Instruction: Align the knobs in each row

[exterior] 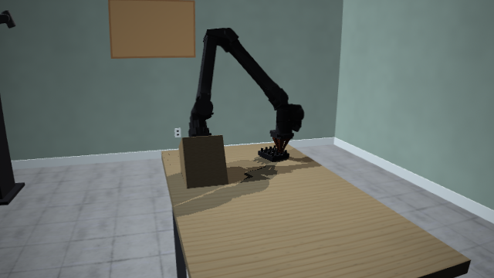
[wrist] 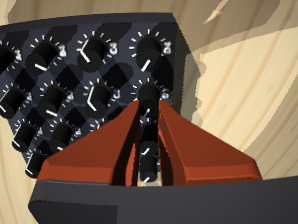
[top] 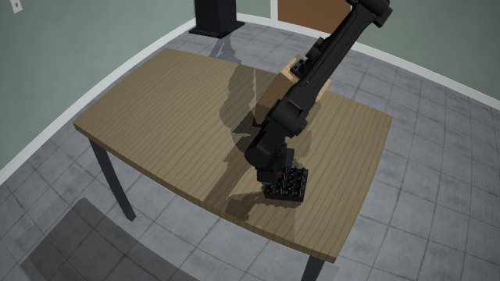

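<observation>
The black knob box (top: pixel 288 183) stands on the wooden table near its front right edge; it also shows in the exterior view (exterior: pixel 273 154) and in the wrist view (wrist: pixel 93 76). Its dark knobs carry white lines, and the printed names are too blurred to read. My gripper (wrist: pixel 149 110) points straight down over the box, with its red fingers shut on a knob (wrist: pixel 148 96) in the column along the box's right edge in the wrist view, one knob in from the far corner. The fingers hide some of the knobs nearer to me. In the top and exterior views my gripper (top: pixel 278 177) (exterior: pixel 280 147) sits on the box.
A tall brown block (exterior: pixel 204 161) (top: pixel 287 80), the arm's base stand, rises at the table's far side. The table's front edge (top: pixel 273 234) lies close to the knob box. A black pillar (top: pixel 216 16) stands on the floor beyond the table.
</observation>
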`<state>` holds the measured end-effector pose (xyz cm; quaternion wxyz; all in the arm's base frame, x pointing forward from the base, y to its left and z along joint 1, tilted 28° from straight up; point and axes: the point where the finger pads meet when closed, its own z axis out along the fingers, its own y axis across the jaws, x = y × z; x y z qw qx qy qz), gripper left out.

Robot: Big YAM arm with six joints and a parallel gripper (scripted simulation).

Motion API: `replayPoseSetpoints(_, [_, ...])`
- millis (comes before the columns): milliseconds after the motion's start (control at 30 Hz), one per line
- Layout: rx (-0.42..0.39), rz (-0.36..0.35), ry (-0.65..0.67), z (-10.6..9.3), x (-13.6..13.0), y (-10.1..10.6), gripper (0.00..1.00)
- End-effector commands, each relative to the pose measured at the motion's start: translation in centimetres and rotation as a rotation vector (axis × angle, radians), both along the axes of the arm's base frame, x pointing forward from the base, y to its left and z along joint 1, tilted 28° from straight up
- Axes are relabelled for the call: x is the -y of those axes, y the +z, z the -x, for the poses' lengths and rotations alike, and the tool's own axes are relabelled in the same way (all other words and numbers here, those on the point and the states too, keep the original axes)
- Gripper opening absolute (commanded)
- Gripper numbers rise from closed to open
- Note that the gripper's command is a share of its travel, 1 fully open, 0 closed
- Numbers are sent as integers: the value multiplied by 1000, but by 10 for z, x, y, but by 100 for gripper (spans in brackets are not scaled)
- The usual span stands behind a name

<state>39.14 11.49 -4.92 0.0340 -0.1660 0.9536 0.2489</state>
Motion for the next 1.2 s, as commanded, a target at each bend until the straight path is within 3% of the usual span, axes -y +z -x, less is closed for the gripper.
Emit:
replayPoseSetpoints(0, [7, 15, -29, -7, 3, -4, 8])
replayPoseSetpoints(667, [5, 15, -34, -7, 3, -4, 8])
replayPoseSetpoints(700, [5, 15, -34, -7, 3, -4, 18])
replayPoseSetpoints(1167, [12, 14, -31, -7, 3, 0, 18])
